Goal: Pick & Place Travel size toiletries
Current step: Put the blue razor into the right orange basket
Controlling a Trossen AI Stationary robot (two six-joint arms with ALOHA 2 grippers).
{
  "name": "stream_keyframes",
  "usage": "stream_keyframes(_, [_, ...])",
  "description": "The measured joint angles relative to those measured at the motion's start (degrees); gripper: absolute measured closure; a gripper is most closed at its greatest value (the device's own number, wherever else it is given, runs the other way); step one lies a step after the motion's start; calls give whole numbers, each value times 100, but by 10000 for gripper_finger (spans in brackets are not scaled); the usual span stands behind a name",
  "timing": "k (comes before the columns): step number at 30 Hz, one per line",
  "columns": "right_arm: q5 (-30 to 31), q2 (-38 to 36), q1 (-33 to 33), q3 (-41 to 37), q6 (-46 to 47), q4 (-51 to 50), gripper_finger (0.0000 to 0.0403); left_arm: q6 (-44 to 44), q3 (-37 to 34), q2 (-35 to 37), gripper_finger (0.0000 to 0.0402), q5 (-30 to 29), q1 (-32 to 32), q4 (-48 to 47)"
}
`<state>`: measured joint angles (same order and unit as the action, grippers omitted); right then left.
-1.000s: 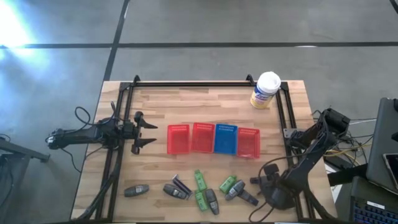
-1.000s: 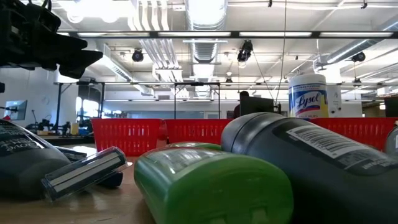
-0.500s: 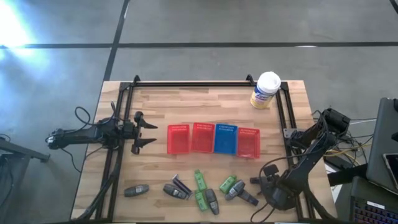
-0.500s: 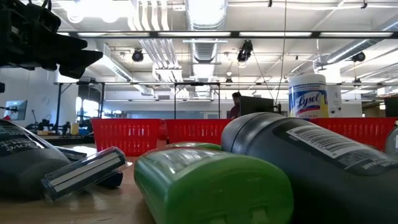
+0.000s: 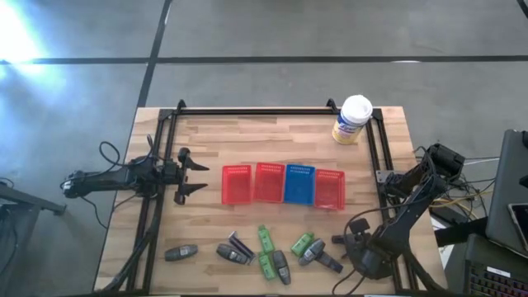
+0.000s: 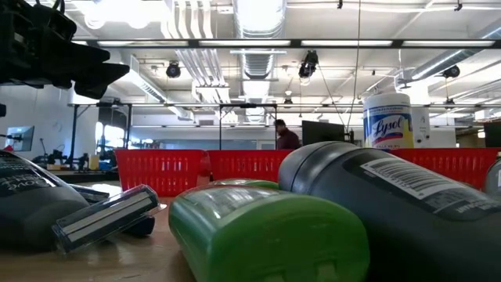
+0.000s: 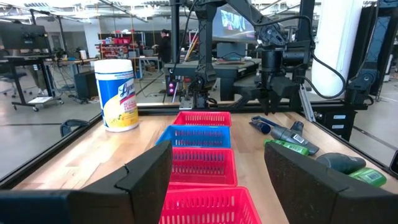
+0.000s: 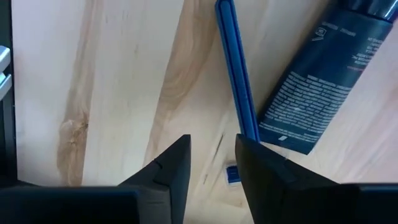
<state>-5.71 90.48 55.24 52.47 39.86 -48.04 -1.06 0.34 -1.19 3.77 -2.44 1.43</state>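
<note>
Apart from my right gripper, the only thing I saw move over the last second was a person [image 6: 286, 138] in the room beyond the table, who had walked leftward behind the baskets in the low view; my right gripper closed a little, while my left arm and every item stayed where they had been.

My right gripper [image 5: 339, 240] sat low over the front of the table, about 4 o'clock from the table's centre, just beside the rightmost of the travel size toiletries [image 5: 268, 252]. Its fingers [image 8: 168, 171] were apart with only a narrow gap, nothing between them, and bare wood below. Just ahead of them in the right wrist view lay a slim blue stick [image 8: 236, 87] touching a dark tube [image 8: 323, 81] with white print.

The toiletries lay scattered in a loose row along the front edge, from 7 o'clock to 5 o'clock: grey oval tubes, green packs, dark angular pieces. All were on the wood, none in the baskets.

My left gripper [image 5: 196, 172] waited at 9 o'clock, fingers [image 7: 146, 174] spread wide, pointing along the row of baskets [image 5: 283, 184], three red and one blue, at the table's middle. A yellow canister [image 5: 352, 120] with a white lid stood at 1 o'clock.
</note>
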Motion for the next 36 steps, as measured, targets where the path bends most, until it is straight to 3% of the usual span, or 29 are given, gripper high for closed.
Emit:
stream_keyframes(9, [273,44,2,-148,7,28,232,2,0,0,140,0,0,0])
stream_keyframes(18, [269,39,2,-467,-6,330,221,0,0,0,140,0,0,0])
stream_keyframes(27, [258,27,2,-674,-20,441,254,0,0,0,140,0,0,0])
stream_keyframes(36, [312,22,-6,-748,-8,455,314,0,0,-2,140,0,2,0])
